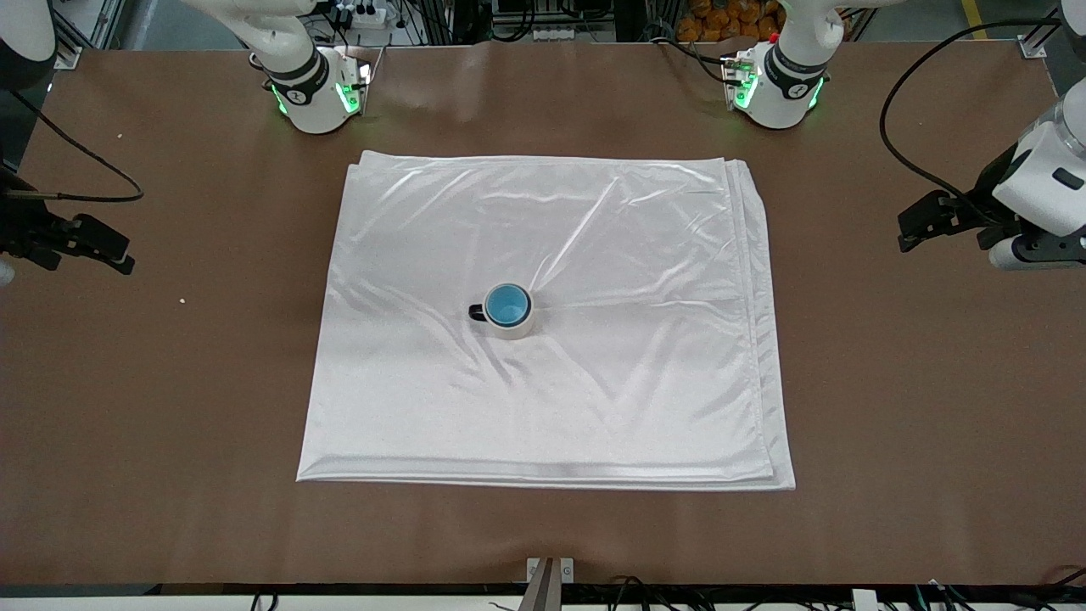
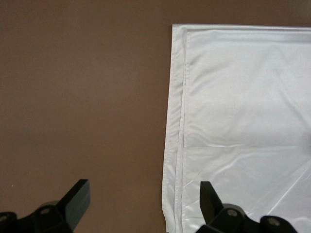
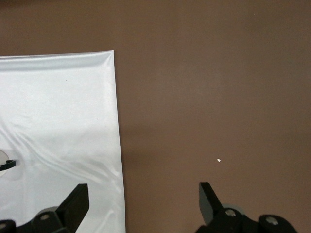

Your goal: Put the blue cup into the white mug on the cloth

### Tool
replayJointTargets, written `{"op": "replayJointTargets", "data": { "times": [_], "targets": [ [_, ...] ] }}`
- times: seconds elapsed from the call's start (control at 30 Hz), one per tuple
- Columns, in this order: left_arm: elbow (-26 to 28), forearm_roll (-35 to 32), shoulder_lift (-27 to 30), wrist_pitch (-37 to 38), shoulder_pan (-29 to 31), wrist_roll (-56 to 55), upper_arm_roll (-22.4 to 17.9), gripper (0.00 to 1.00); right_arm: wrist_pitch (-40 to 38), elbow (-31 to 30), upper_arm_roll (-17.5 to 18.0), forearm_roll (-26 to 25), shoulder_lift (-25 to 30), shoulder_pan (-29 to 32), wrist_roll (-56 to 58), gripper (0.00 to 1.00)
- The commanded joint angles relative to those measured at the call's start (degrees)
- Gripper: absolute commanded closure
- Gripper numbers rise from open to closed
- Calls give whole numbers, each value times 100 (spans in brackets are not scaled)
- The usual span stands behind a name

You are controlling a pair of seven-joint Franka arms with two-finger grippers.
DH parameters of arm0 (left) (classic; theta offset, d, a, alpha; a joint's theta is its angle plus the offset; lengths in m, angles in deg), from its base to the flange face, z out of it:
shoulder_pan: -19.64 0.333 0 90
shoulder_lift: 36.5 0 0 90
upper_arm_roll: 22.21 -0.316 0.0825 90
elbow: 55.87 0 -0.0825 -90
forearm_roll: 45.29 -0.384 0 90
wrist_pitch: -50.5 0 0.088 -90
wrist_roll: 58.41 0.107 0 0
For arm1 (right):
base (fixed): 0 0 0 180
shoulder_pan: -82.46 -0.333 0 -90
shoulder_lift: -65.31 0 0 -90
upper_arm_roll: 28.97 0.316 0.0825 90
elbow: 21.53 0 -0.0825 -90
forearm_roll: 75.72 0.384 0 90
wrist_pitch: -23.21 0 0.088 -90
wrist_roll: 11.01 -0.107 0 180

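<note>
While both arms wait off the cloth (image 1: pixel 551 255), the blue cup (image 1: pixel 508 305) sits upright inside the white mug (image 1: pixel 512 326), near the cloth's middle, mug handle pointing toward the right arm's end of the table. The cloth lies creased on the brown table (image 1: pixel 170 407), folded edges stacked along the left arm's side. Left gripper (image 2: pixel 143 199) hangs over bare table just off that edge, jaws wide, holding nothing. Right gripper (image 3: pixel 143 200) hangs over bare table at the right arm's end, jaws wide, empty. A small white crumb (image 3: pixel 218 160) lies on the table near it. Nothing else stands on the cloth around the mug.
</note>
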Motion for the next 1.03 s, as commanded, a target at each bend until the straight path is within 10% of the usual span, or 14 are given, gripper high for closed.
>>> {"op": "replayJointTargets", "data": {
  "times": [0.0,1.0],
  "targets": [
    [7,154,32,-23,-12,42,-41,0,-56,142,17,39,-63,21,71,0],
    [-20,57,-21,-251,-3,59,-41,0,67,-298,43,65,271,-6,71,0]
  ]
}}
